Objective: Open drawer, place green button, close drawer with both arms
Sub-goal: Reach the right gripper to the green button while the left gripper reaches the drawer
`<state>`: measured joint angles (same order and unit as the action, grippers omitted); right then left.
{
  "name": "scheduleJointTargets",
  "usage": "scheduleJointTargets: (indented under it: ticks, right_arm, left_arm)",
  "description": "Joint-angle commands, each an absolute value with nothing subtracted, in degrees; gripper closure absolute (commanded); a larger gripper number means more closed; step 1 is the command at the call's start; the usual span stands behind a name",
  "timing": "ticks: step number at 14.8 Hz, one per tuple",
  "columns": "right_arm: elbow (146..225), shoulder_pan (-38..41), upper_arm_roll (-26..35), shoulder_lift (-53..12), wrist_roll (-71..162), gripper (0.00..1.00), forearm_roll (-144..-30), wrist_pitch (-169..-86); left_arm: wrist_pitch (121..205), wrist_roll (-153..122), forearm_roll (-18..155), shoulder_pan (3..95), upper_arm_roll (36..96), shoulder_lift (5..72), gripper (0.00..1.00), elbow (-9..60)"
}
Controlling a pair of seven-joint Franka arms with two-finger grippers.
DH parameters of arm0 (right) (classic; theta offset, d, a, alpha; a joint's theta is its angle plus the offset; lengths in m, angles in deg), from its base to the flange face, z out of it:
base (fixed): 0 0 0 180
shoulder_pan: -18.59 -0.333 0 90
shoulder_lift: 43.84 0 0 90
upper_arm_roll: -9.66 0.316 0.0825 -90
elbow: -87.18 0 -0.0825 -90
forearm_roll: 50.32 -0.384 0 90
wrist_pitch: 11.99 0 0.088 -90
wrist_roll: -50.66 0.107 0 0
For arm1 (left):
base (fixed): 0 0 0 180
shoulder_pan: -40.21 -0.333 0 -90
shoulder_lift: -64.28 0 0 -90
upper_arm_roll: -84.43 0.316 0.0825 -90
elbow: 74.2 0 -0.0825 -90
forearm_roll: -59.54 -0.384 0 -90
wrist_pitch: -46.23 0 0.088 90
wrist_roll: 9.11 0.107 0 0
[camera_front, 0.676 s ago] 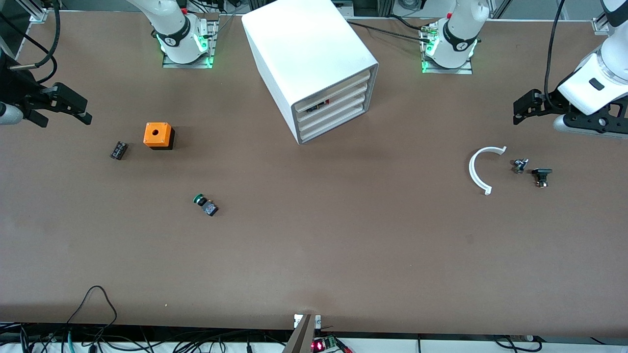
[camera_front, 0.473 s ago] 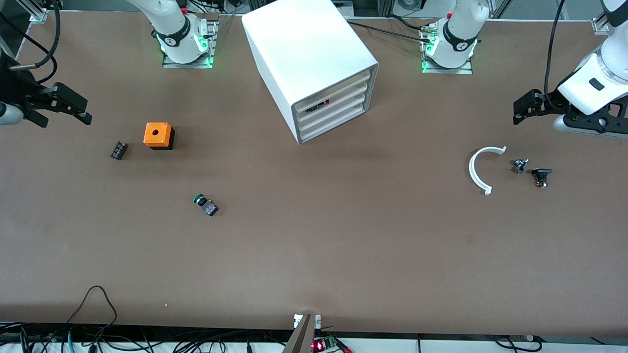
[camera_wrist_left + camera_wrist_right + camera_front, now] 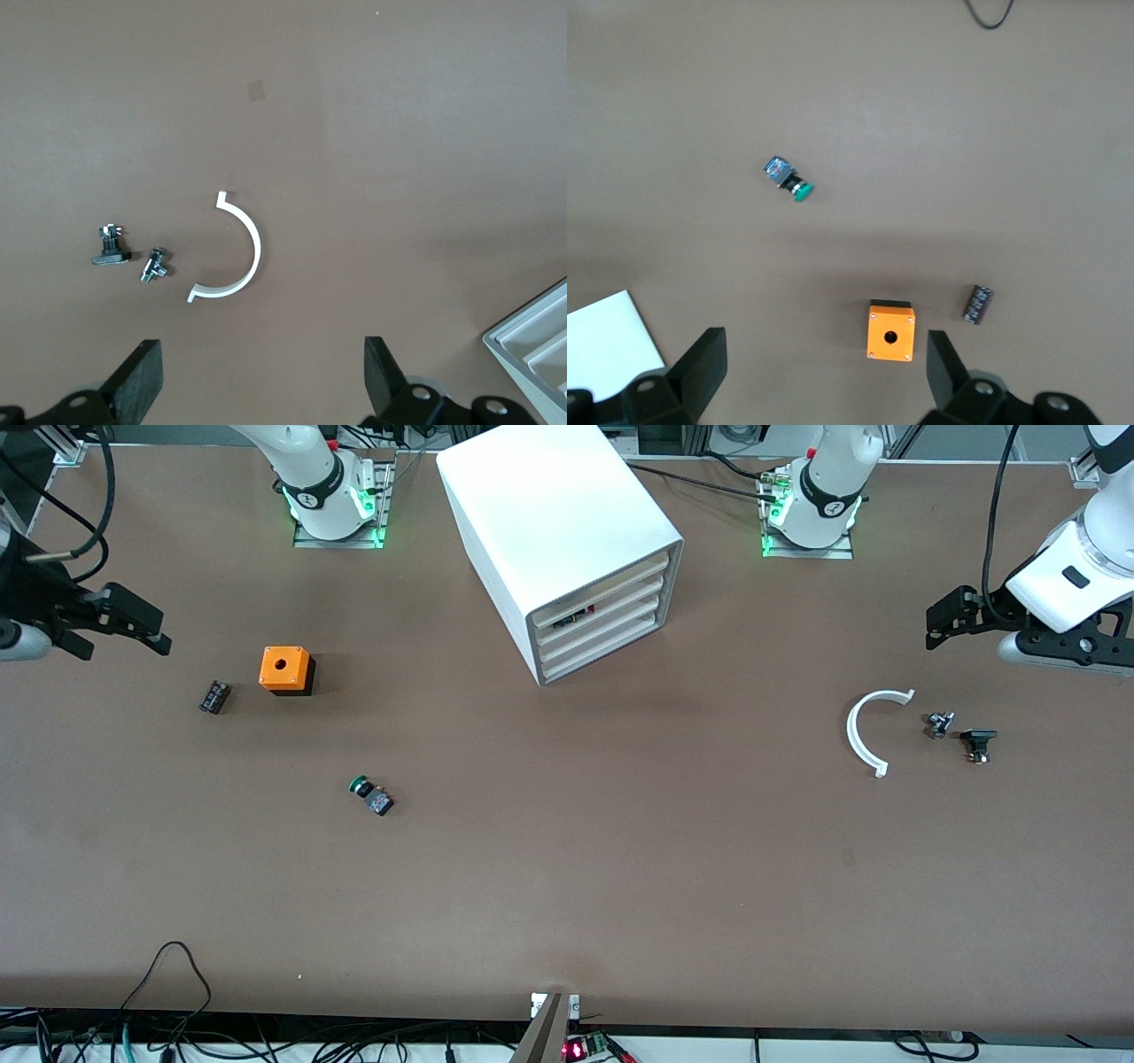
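the button (image 3: 371, 794) lies on the brown table (image 3: 567, 868), nearer the front camera than the orange box (image 3: 286, 670) and the small black part (image 3: 213, 696), toward the right arm's end and well apart from the white drawer cabinet (image 3: 567, 549), whose drawers are all closed. the right gripper (image 3: 142, 624) hangs spread wide and empty over the table edge at its own end. the left gripper (image 3: 948, 615), also wide and empty, hangs near the white curved piece (image 3: 864, 731) and two small dark parts (image 3: 961, 731) at the left arm's end.
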<state>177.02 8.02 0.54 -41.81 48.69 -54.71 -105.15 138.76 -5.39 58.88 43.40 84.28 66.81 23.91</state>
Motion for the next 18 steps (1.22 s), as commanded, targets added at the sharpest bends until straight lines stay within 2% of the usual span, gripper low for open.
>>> scheduleJointTargets:
  ticks: [1, 5, 7, 11, 14, 18]
  right_arm:
    - [177.0, 8.39, 0.51, -39.27, 44.96, 0.0, -57.0, -104.98]
    - [177.0, 7.78, 0.78, -35.23, 34.16, 0.0, -59.01, -105.68]
    - [177.0, 7.78, 0.78, -33.3, 32.65, 0.0, -61.91, -106.73]
    - [177.0, 6.11, 1.04, -29.61, 26.77, 0.0, -63.16, -110.42]
    - [177.35, 4.62, 1.39, -26.27, 22.9, 0.0, -63.16, -114.72]
    - [179.11, 2.95, 1.48, -21.61, 19.03, 0.0, -63.16, -122.2]
  left_arm:
    - [135.72, -4.81, 60.16, 43.64, 84.43, 67.44, 0.0, 23.62]
    - [131.94, -4.63, 64.97, 43.81, 84.52, 66.66, 0.0, 23.71]
    - [127.47, -4.36, 68.31, 43.81, 84.43, 65.78, 0.0, 23.88]
    - [122.26, -0.6, 79.99, 43.64, 84.52, 62.88, 0.0, 25.11]
    - [124.18, 5.54, 93.32, 40.76, 84.78, 62.0, 0.01, 30.01]
    - [135.24, 18.02, 108.04, 39.59, 84.52, 60.85, 0.01, 41.96]
